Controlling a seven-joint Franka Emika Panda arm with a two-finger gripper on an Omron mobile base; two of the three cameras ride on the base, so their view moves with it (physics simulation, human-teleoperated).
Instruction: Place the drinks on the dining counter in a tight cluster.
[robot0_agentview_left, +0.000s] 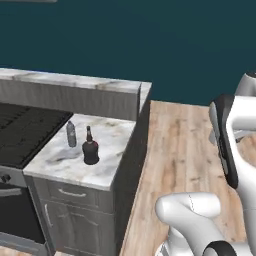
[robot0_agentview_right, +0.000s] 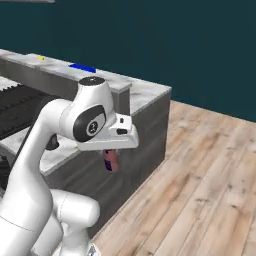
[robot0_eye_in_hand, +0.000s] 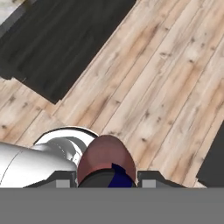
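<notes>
Maroon bottle in claw, cluster spot off to the left

Claw shut on the tiny maroon bottle, hanging below the white hand over the wood floor, just off the grey panelled side of the counter block. Same grip seen from the hand view: maroon bottle between the two dark fingertips, rounded end pointing down toward the planks, long axis roughly upright along the claw.

Other two drinks standing on the marble tabletop beside the black stove: slim water bottle nearer the stove edge, squat dark brown bottle just beside it, toward the front edge. Both upright, near each other, not touching.

Dining counter, judging by the raised grey ledge and the broad slab behind it, lying beyond and left of the claw in the right base view. Blue item and small yellow item resting on that far top; too small to name.

Deciding relation for the coming move: carried bottle low and out over the floor, target top higher and off to the left of the claw. Likely need: lift above the edge first, then travel inward, keeping the bottle upright. Risk, as a judgement: clipping the panelled side if moved across before rising.

Two drinks not yet moved.
</notes>
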